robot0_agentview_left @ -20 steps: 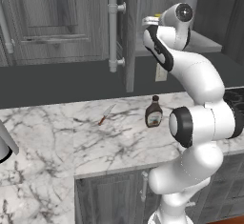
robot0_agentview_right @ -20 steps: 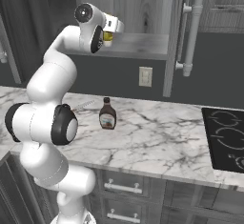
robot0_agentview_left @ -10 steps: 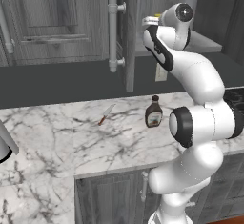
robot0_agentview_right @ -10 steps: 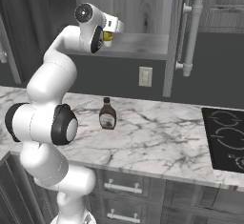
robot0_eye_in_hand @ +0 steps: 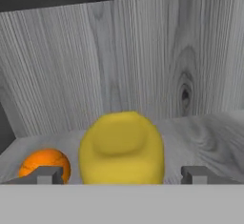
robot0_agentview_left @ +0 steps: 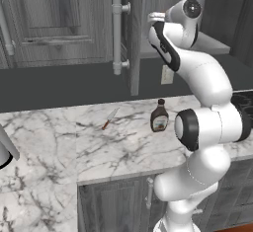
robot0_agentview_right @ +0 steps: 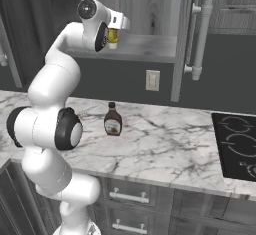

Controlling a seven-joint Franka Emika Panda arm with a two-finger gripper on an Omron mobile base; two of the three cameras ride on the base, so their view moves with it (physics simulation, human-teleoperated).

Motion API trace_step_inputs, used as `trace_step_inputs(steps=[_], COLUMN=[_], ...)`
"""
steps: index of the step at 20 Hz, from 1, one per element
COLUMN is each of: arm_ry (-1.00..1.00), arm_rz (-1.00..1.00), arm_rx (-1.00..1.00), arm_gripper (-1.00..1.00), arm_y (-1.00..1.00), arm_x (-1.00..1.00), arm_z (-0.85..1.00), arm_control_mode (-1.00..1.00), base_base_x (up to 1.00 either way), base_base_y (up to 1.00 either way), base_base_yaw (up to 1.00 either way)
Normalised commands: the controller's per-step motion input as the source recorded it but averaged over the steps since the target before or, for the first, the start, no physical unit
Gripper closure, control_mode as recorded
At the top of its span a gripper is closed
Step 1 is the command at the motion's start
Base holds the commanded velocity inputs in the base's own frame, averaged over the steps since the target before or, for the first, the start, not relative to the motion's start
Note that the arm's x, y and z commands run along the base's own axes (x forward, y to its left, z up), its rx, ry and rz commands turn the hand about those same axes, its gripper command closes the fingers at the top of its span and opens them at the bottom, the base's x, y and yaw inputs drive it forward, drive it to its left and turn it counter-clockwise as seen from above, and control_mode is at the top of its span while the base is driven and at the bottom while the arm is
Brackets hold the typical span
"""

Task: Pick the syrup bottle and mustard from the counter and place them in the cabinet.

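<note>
The yellow mustard point(robot0_eye_in_hand: 121, 147) stands on the grey shelf of the open cabinet point(robot0_agentview_right: 145, 46), seen end-on in the hand view. My gripper point(robot0_eye_in_hand: 121, 174) is open around it, one fingertip on each side with a gap to the bottle. From the right base view the mustard point(robot0_agentview_right: 114, 38) shows just behind the gripper point(robot0_agentview_right: 117, 28) at shelf height. The dark brown syrup bottle point(robot0_agentview_left: 159, 116) stands upright on the white marble counter point(robot0_agentview_left: 99, 147), well below the hand; it is also in the right base view, syrup bottle point(robot0_agentview_right: 113, 120).
An orange round thing point(robot0_eye_in_hand: 45, 163) lies on the shelf left of the mustard. The cabinet door point(robot0_agentview_right: 182, 34) stands open with its long bar handle point(robot0_agentview_right: 202, 36). A small knife point(robot0_agentview_left: 109, 119) lies on the counter. A stovetop point(robot0_agentview_right: 235, 144) is at the right.
The jaws have opened off the mustard, which now stands free on the shelf. The hand has risen a little and the syrup bottle has stayed where it was.
</note>
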Motion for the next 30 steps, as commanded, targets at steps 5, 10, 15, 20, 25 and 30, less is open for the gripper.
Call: trace_step_inputs(steps=[5,10,15,20,25,30], arm_ry=[-0.06,-0.18,-0.19,-0.1,-0.05,0.01], arm_rz=[0.03,0.09,0.09,0.1,0.1,0.12], arm_rx=[-0.02,-0.01,0.0,-0.02,-0.08,-0.21], arm_gripper=[-1.0,-1.0,-1.0,-1.0,-1.0,-1.0], arm_y=[-0.04,-0.11,-0.15,-0.11,-0.06,0.02], arm_x=[-0.39,-0.84,-0.91,-1.0,-1.0,-0.9], arm_z=[0.09,-0.2,-0.03,-0.1,-0.34,-0.68], arm_control_mode=[-1.0,-1.0,-1.0,-1.0,-1.0,-1.0], base_base_x=[0.0,0.0,0.0,0.0,0.0,0.0], base_base_y=[0.0,0.0,0.0,0.0,0.0,0.0], base_base_yaw=[0.0,0.0,0.0,0.0,0.0,0.0])
